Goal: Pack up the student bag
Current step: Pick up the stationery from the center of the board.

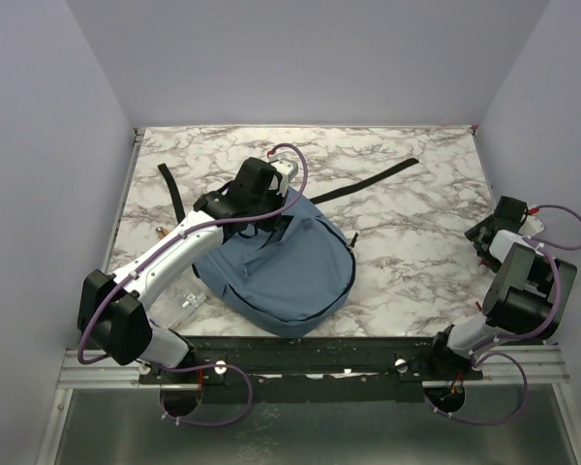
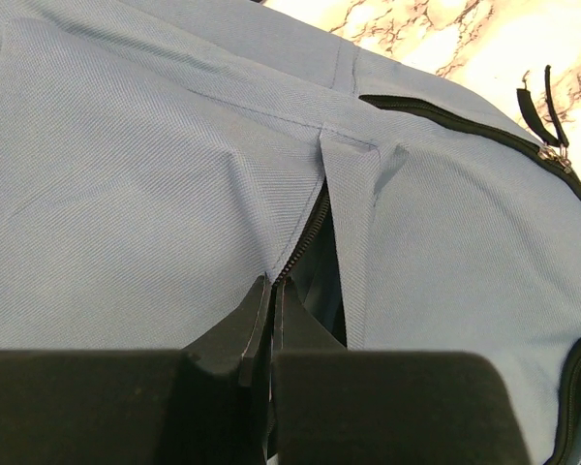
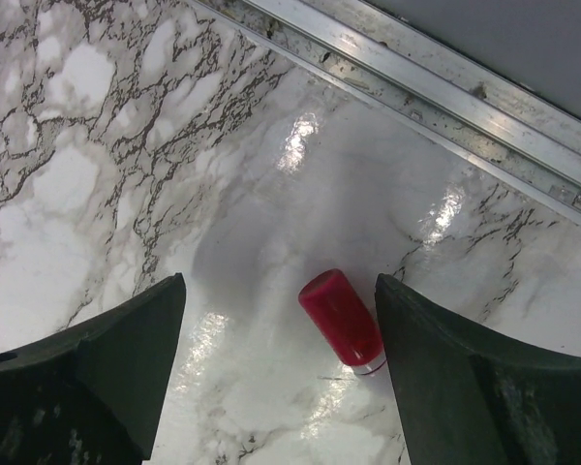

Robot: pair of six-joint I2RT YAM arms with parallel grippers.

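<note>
Left arm reaches far out, right arm sits folded at the right edge.
Left gripper (image 2: 271, 295) is pinched tight on the student bag (image 2: 126, 194); right gripper (image 3: 281, 300) points down, jaws spread wide.

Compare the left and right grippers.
The left gripper is shut, pinching the bag fabric by its zip; the right gripper stands open, gripping nothing. The left is over the bag; the right is over bare table, with a red cylinder lying between its fingers. Both have black fingers.
</note>
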